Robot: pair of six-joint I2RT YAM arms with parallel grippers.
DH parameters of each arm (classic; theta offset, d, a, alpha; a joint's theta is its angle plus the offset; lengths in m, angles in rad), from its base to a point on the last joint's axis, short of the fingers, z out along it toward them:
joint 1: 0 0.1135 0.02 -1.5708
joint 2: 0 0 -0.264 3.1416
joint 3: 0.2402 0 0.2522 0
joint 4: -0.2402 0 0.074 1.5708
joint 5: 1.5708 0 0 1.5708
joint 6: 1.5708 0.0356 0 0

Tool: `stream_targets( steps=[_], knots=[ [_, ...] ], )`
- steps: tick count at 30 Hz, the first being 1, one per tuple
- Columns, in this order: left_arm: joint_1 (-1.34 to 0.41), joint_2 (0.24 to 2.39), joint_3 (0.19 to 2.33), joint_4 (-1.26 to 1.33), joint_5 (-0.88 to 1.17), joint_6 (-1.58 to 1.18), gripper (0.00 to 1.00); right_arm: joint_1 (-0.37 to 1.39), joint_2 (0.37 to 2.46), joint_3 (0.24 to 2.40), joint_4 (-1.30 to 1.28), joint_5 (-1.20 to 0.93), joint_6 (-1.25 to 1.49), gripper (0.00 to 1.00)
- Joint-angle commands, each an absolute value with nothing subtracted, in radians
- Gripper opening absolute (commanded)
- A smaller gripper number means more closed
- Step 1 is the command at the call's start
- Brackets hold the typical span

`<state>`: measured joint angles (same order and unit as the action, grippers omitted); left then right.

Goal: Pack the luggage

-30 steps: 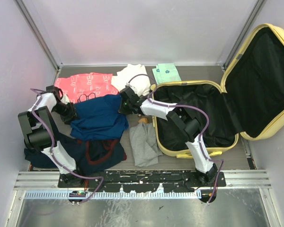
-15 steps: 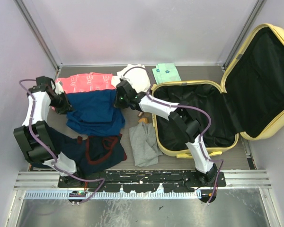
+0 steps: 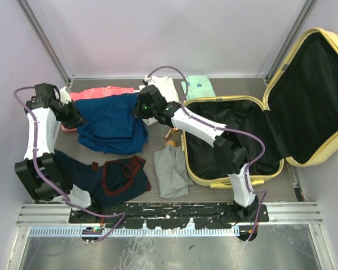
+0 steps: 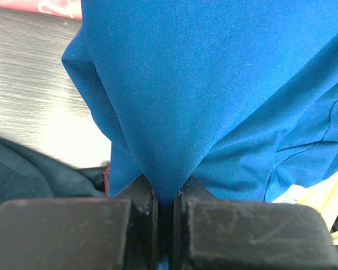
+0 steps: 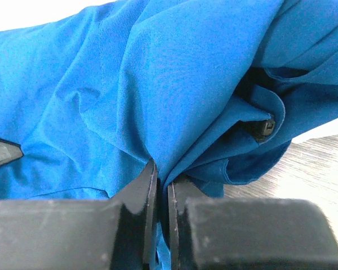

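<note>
Luggage [image 3: 312, 90], open on the table [image 3: 236, 87], is shown only from above; in wrist views, left tool [image 4: 164, 197] and right tool [image 5: 160, 180] are each seen clamped on the blue shirt [image 4: 214, 84].

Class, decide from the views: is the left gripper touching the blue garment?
Touching. The left wrist view shows the left gripper shut on a fold of the blue garment, with the cloth pinched between its jaws.
</note>
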<state>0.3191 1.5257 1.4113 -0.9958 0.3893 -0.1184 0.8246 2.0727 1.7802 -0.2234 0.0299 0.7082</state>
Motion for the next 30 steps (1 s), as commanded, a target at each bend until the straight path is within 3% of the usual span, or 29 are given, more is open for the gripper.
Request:
stream_targets(
  steps=[1,6,13,30],
  knots=[
    [0.310,1.433,1.532,-0.996,0.507,-0.156,0.00,0.833,1.931,1.856,-0.172,0.043,0.662,0.01],
    [0.241,1.427,1.647,-1.010,0.540,-0.188,0.00,0.809,1.865,1.889,-0.236,0.051,0.613,0.00],
    [0.011,1.441,1.758,-0.945,0.474,-0.269,0.00,0.707,1.723,1.849,-0.357,0.035,0.563,0.00],
    [-0.696,1.722,1.934,-0.692,0.273,-0.536,0.00,0.259,1.143,1.354,-0.598,0.020,0.376,0.00]
  ],
)
